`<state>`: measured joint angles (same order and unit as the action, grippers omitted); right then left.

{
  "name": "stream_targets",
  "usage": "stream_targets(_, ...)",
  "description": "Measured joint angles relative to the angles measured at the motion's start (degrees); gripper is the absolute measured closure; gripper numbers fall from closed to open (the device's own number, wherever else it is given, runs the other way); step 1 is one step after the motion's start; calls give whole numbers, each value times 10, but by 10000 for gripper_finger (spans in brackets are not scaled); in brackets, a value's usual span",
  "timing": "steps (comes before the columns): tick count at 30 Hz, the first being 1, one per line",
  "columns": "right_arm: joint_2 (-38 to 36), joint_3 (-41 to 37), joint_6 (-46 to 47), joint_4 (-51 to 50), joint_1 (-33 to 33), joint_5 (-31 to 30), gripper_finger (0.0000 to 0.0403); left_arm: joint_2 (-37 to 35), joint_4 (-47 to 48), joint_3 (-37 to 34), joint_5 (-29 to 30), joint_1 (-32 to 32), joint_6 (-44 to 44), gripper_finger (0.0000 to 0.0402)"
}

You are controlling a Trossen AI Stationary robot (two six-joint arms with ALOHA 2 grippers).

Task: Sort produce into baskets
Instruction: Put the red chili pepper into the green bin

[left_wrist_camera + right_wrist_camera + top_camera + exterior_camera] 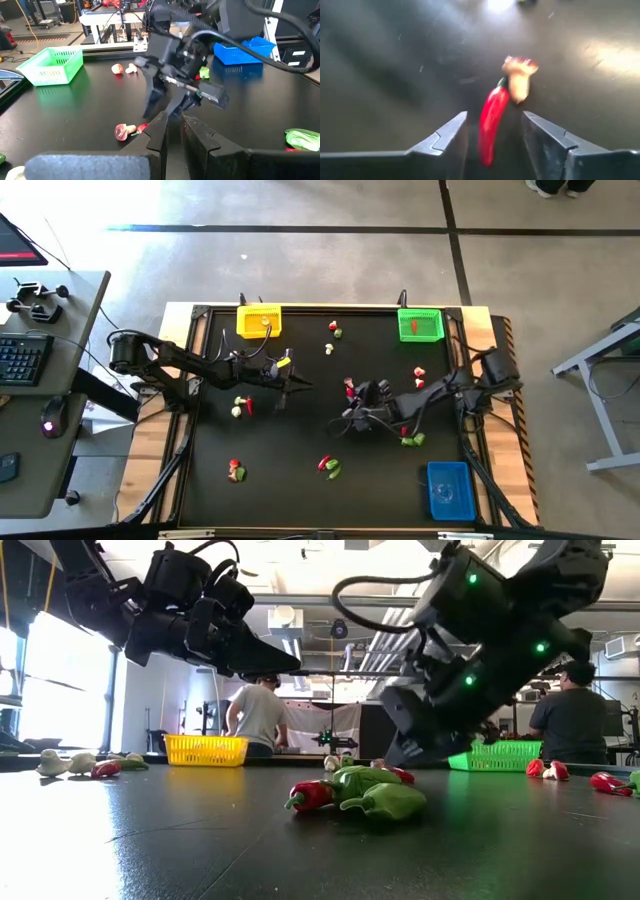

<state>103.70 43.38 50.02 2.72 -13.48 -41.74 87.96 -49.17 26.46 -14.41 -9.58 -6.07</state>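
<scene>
three baskets are seen at the edges of the black surface: yellow basket and green basket at the far edge, blue basket at the near right corner. produce is scattered all over the surface, none sorted yet (apart from something small in the yellow and green ones, unclear what). the right pincer is held low at mid-surface, fingers spread apart, a red chilli lying between them, with a cream mushroom piece touching its far tip. the left pincer is hovering nearby, nearly closed, nothing gripped. for a clean pick, the chilli should be kept centred between the fingers and gripped at mid-body, so the mushroom piece is not dragged along.
</scene>
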Motion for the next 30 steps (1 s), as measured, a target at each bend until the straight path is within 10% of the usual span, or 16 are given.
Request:
stream_targets(15, -9, 0, -50, -1, 3, 91, 391, 0, 0, 0, 0, 0, 0, 367)
stream_targets(30, -288, 0, -102, -231, 120, 45, 393, 0, 0, 0, 0, 0, -2, 367)
